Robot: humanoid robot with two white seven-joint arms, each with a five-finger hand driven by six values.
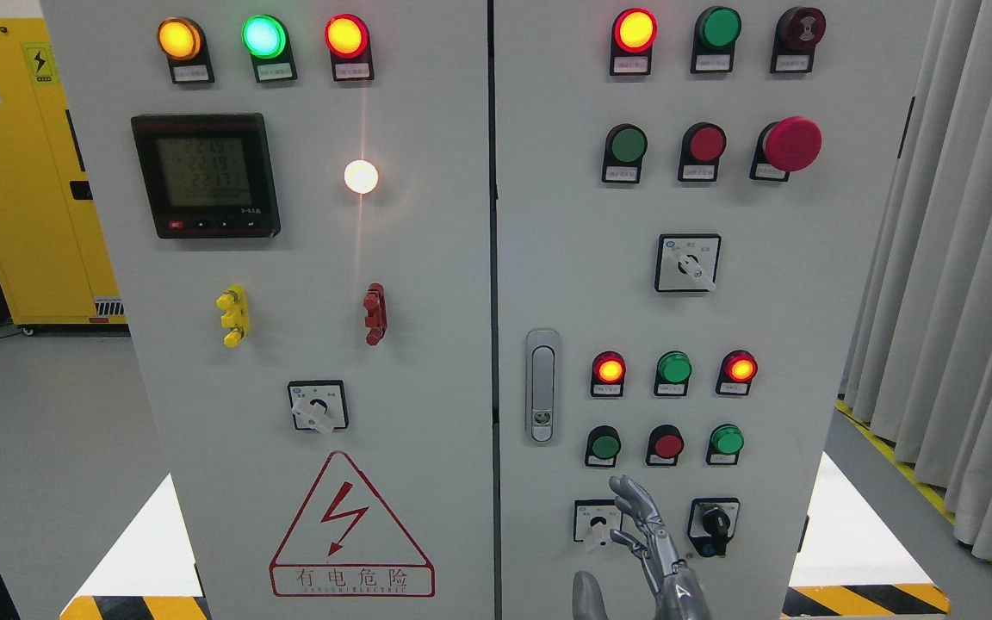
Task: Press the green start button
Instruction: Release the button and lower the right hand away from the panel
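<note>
We saw the right robot hand (655, 551) rise from the bottom edge, right of centre, in front of the cabinet's (427, 413) right door. It was released & upright, fingers (634, 504) extended w/ thumb out to the left, holding nothing. We couldn't tell if it touched the panel. Index tip sat just below the green start button (605, 446), not on it. That row had 3 push buttons: green, red (666, 445), green (727, 439). Above were 3 lamps (674, 368), 2 lit red. Below were 2 rotary switches (597, 522), either side of the hand.

Grey curtain (961, 258), yellow cabinet (22, 172), grey floor (40, 430)
</note>
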